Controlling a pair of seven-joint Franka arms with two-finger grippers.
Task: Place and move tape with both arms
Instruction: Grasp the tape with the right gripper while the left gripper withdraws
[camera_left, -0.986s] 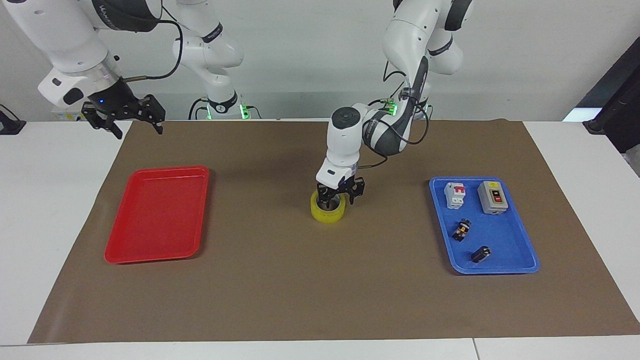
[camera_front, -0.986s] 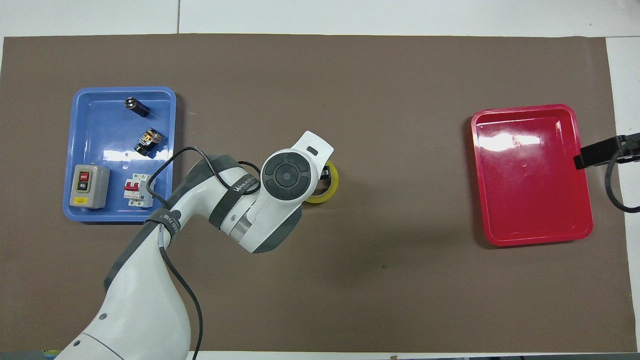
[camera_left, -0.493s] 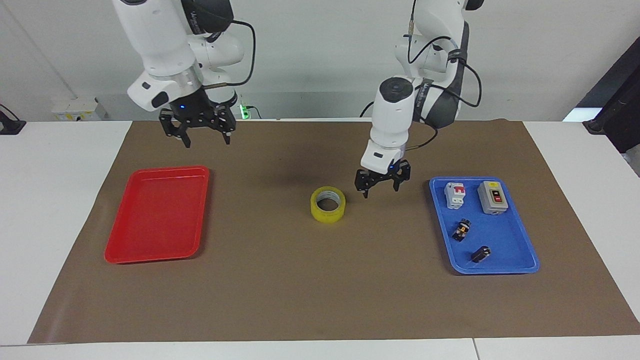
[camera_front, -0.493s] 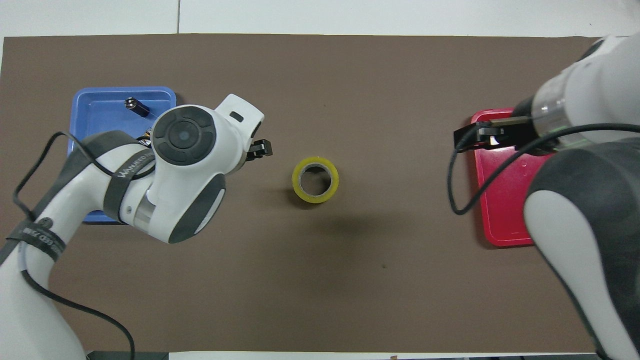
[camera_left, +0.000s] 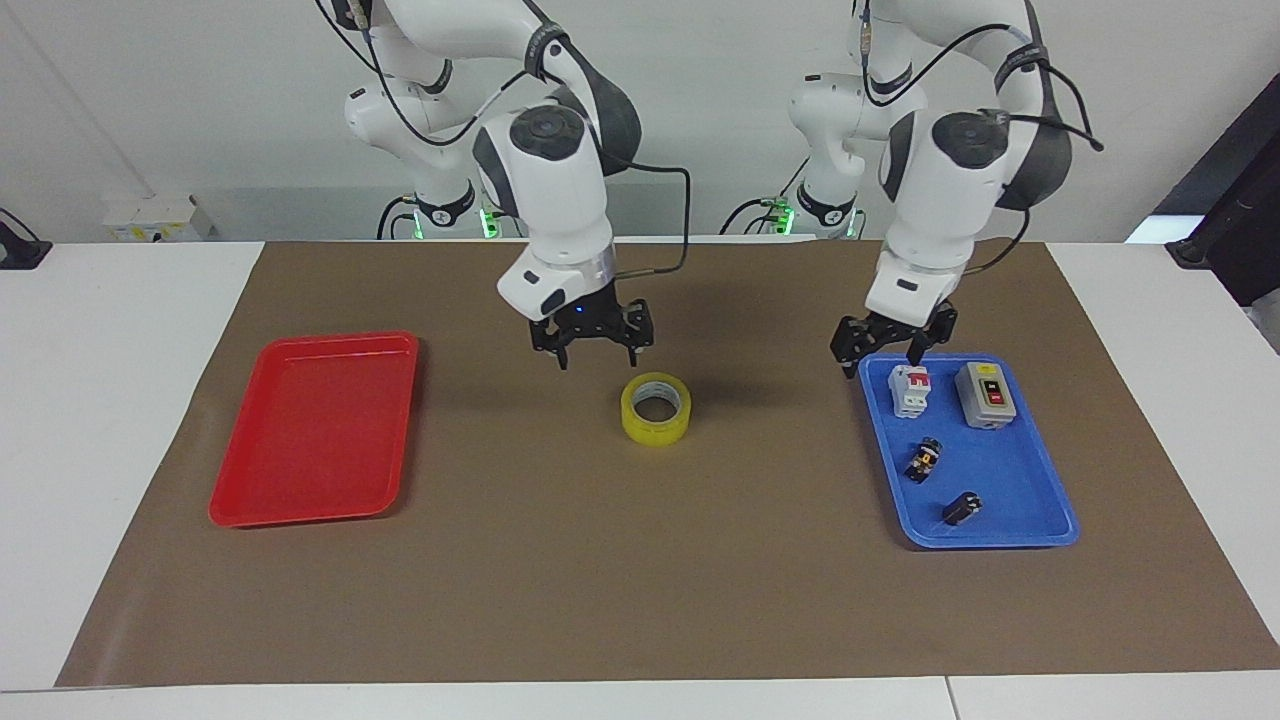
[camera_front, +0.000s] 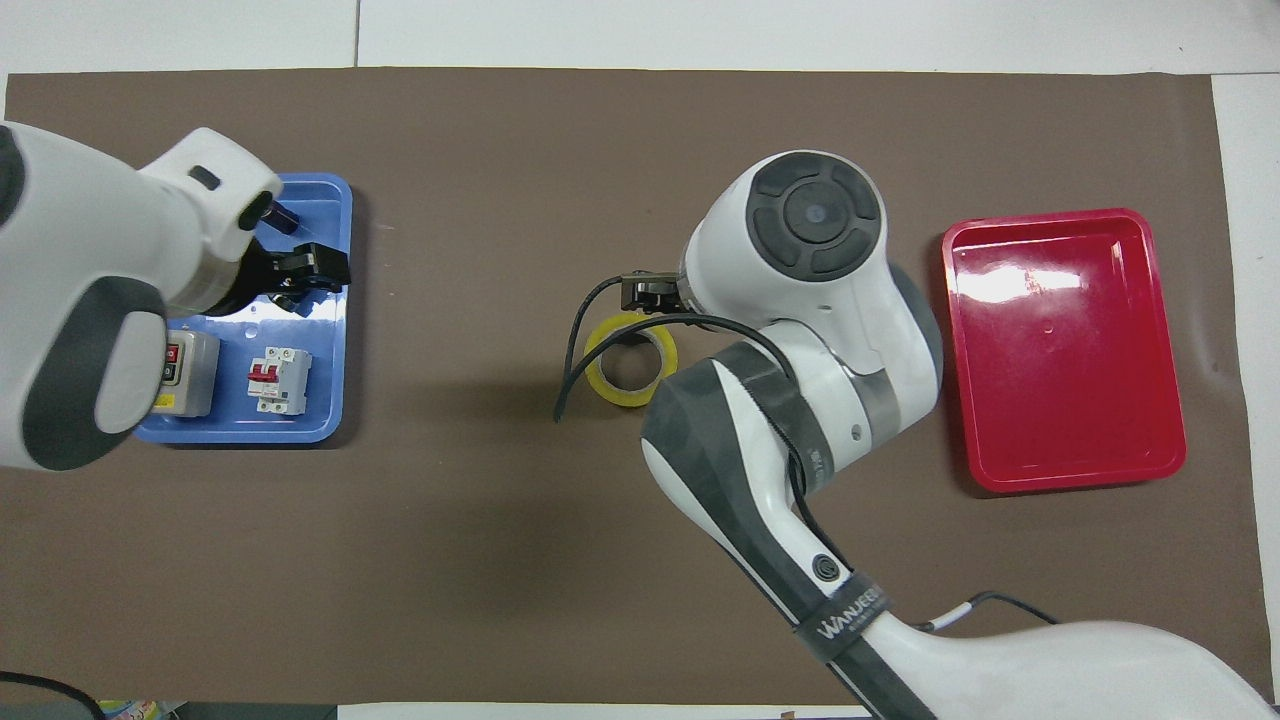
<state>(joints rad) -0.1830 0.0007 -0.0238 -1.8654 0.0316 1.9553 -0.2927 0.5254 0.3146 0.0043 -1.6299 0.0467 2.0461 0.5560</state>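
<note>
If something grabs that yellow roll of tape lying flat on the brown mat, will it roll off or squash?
The tape lies flat on its side on the brown mat, so it probably won't roll unless tipped onto its edge. Its thick ring with an inner core looks stiff, so squashing seems unlikely. Its glossy outer wrap may be a bit slippery.

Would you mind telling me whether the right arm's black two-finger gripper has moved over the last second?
Yes. The right gripper, open, has swung from near the red tray toward the table's middle and now hangs beside the yellow tape roll, not touching it.
</note>
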